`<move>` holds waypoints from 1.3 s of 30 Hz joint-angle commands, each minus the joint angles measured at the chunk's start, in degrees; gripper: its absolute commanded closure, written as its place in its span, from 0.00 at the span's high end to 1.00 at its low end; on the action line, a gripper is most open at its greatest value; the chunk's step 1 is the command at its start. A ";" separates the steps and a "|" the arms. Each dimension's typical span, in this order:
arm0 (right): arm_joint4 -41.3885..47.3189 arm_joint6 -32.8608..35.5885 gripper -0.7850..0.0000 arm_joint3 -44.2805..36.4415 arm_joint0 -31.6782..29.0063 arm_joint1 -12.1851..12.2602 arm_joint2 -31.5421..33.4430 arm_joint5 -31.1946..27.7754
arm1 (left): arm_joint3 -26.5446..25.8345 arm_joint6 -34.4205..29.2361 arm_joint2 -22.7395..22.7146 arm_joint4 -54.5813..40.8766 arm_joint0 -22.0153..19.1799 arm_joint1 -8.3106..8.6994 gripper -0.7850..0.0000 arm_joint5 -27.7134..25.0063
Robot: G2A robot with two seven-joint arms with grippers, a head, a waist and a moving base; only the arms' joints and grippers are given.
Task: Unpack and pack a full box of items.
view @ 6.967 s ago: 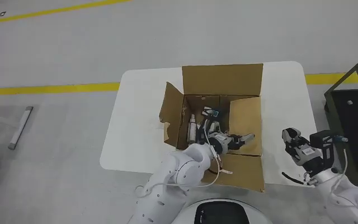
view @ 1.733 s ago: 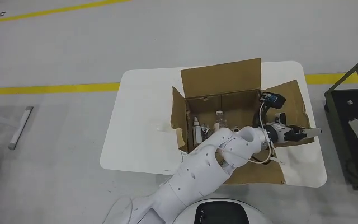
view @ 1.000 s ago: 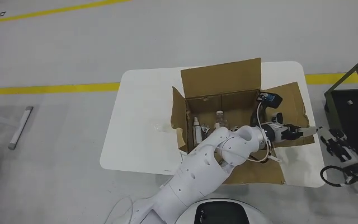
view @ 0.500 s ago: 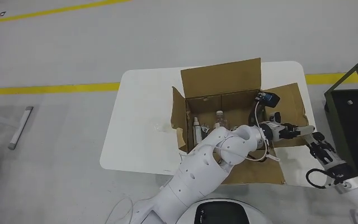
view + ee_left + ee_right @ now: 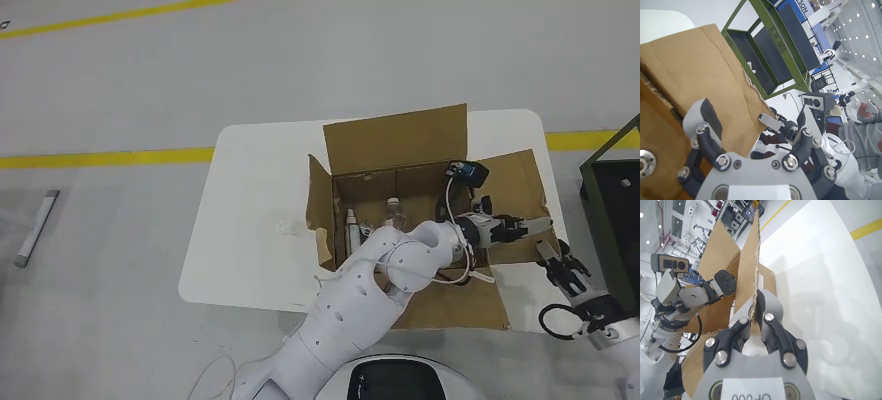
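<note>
I have the box sitting open in the middle of the white table, its back flap standing up and away from me. The side flap on my right is folded outward and lies tilted over the tabletop, with its outer edge torn and ragged.

My right gripper is at that torn outer edge, near the flap's front corner. Its fingers are drawn close together with the cardboard between them. One black pad presses against the outer face and the other finger is hidden behind the flap, so I read it as clamped on the flap.

My left arm reaches across the box from the other side. My left gripper hangs over the inner face of the same flap, just beside the right one, with its fingers spread wide and nothing between them. I cannot tell whether either pad touches the cardboard.

Down in the box I see a white bottle upright against the left wall and a clear bottle near the middle. A small item beside the white bottle and a round metal flange also show.

A green rack stands beyond the table on my right.
</note>
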 commanded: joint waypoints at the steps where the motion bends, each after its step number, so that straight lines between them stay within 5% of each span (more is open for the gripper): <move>1: -0.02 -0.41 0.00 -0.45 -0.54 -0.08 -0.03 0.43 | -1.15 -0.19 -1.04 1.11 0.61 0.41 1.00 0.31; 15: 0.71 -4.12 0.00 -7.43 -7.60 -0.97 0.22 2.72 | -17.66 -7.88 -11.40 12.85 11.18 5.31 1.00 3.22; 39: -0.68 -7.16 0.00 -3.84 -7.91 -1.90 -4.83 1.88 | -17.66 -7.88 -11.40 12.85 11.18 5.31 1.00 3.22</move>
